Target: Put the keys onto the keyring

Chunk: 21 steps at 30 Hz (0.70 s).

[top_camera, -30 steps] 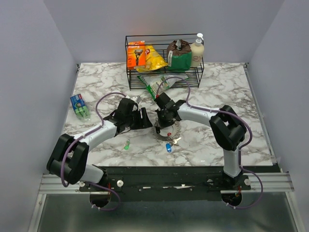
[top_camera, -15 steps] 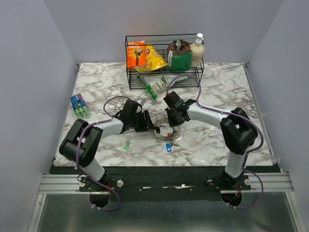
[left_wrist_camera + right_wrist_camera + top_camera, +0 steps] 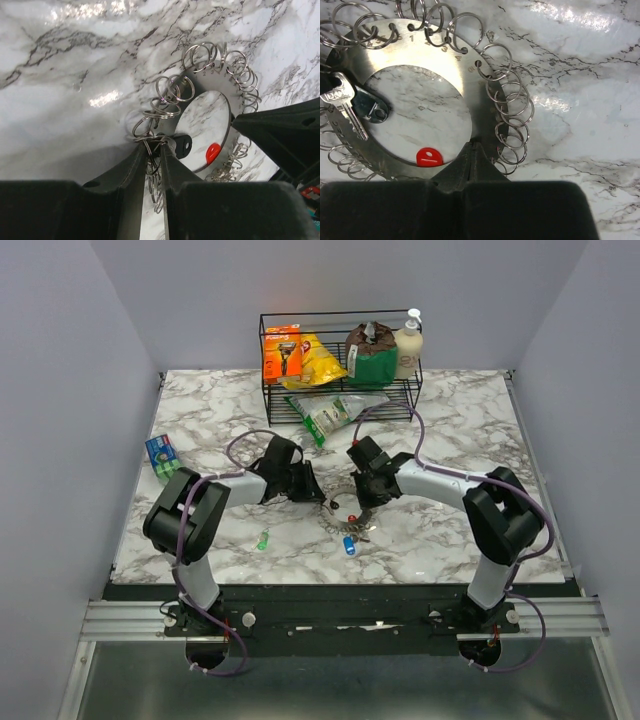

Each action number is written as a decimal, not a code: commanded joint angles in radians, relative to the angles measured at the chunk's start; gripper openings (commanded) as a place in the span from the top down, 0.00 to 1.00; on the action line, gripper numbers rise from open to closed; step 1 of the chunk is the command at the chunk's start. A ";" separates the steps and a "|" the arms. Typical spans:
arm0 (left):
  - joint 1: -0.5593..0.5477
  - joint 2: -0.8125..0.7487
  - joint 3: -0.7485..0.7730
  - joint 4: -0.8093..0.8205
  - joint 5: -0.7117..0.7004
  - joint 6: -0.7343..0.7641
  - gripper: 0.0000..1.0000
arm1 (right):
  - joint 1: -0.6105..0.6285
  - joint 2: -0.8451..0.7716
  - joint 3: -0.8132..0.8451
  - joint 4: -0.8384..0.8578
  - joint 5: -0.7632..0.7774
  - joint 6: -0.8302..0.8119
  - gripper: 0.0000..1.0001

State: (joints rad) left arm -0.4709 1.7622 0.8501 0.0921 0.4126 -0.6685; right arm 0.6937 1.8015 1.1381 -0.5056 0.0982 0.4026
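I am seeing the flat silver metal keyring (image 3: 447, 60) showing a brushed, satiny face fringed with shiny wire loops, the white-and-grey marble-look table (image 3: 580, 75) throwing glossy glare, the small red tab (image 3: 430, 156) looking like smooth plastic, and the black left gripper (image 3: 154, 148) reading matt.

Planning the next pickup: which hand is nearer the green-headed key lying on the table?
Left. The left hand pinches the keyring on the side facing the green-headed key; the right hand presses on its opposite side, farther off.
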 commanded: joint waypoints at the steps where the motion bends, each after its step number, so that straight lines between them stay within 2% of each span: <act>1: -0.003 0.060 0.049 0.008 0.034 0.020 0.74 | 0.001 -0.005 -0.046 -0.017 -0.028 0.010 0.99; 16: -0.049 0.143 0.152 0.017 0.072 0.015 0.73 | 0.003 -0.018 -0.095 0.055 -0.227 0.027 0.99; 21: -0.049 0.096 0.167 -0.047 -0.015 0.067 0.68 | 0.004 -0.033 -0.098 0.056 -0.213 0.031 0.99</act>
State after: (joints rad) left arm -0.5148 1.8858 0.9913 0.1036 0.4637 -0.6544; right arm 0.6937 1.7725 1.0641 -0.4477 -0.0917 0.4271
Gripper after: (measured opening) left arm 0.294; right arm 0.010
